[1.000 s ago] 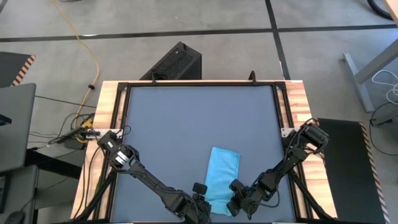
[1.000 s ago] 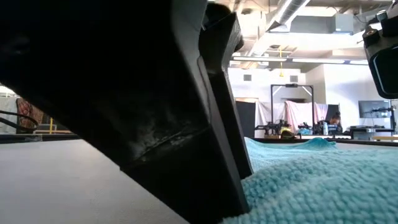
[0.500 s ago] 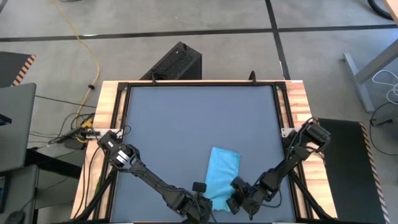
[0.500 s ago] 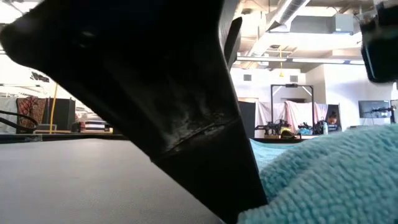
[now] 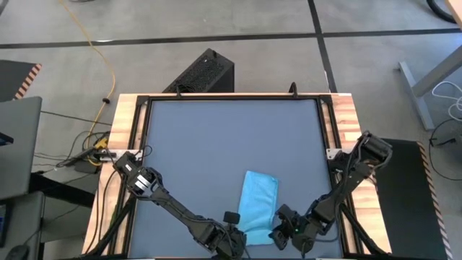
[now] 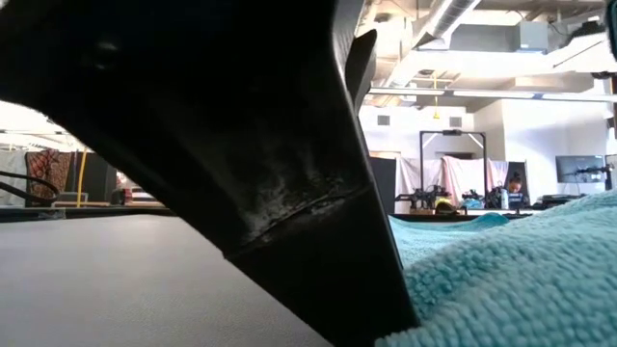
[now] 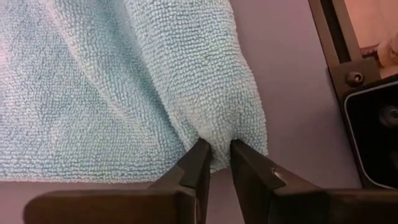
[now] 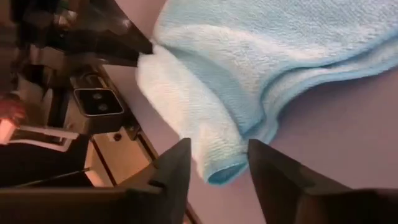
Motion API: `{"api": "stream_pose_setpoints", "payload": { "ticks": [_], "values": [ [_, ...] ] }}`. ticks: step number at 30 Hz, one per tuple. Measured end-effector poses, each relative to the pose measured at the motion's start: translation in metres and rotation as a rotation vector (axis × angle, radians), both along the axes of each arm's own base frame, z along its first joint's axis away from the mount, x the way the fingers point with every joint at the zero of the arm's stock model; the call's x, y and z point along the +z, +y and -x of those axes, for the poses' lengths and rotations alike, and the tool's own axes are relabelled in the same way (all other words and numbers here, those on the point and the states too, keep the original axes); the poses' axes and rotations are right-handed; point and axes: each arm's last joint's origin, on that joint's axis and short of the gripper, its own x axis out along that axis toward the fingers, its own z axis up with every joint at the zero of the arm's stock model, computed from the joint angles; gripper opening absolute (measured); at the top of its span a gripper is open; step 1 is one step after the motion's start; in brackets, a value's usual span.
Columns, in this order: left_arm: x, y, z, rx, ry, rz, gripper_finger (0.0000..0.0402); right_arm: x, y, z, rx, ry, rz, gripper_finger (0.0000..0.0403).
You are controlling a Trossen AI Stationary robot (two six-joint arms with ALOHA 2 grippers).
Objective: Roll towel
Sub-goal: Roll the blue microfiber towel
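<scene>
We see the small sky-blue terry towel [image 5: 257, 202] barely rolled: our left gripper [image 7: 215, 157] pinches its turned-up near edge, our right gripper [image 8: 216, 160] stands open around it; most remains flat.

One towel [image 5: 258, 201], two grippers: left gripper [image 7: 216, 163], right gripper [image 8: 214, 163].

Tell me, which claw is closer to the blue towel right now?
Left. The left claw pinches a fold at the towel's near edge, so it touches it. The right claw stands open around the near corner, apparently just off the cloth.
</scene>
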Motion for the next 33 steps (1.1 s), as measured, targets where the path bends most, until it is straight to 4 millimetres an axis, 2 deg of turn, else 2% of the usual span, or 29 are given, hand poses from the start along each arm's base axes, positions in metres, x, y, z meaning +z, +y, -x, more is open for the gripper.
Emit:
{"api": "stream_pose_setpoints", "payload": {
  "ticks": [4,8,11,19,24,29,33],
  "values": [
    [0.000,0.000,0.000,0.000,-0.002,-0.001,0.0057,0.022,0.014,-0.002,0.058,-0.123,0.139,0.0198],
    [0.000,0.000,0.000,-0.002,-0.002,-0.003,0.0057,0.052,0.026,-0.011,0.191,-0.260,0.332,0.0173],
    [0.000,0.000,0.000,-0.007,-0.003,-0.006,0.0056,0.064,0.034,-0.018,0.294,-0.309,0.448,0.0154],
    [0.000,-0.006,0.004,-0.011,-0.002,-0.010,0.0056,0.028,0.062,-0.042,0.435,-0.112,0.582,0.0143],
    [-0.001,-0.011,0.009,-0.018,-0.008,-0.021,0.0056,0.020,0.084,-0.049,0.543,0.078,0.830,0.0141],
    [0.003,-0.013,0.010,-0.009,-0.030,-0.038,0.0056,0.012,0.112,-0.057,0.651,0.068,0.933,0.0141],
    [0.009,-0.015,0.007,-0.015,-0.046,-0.015,0.0056,-0.006,0.116,-0.059,0.651,0.151,0.972,0.0141]
  ]
}}
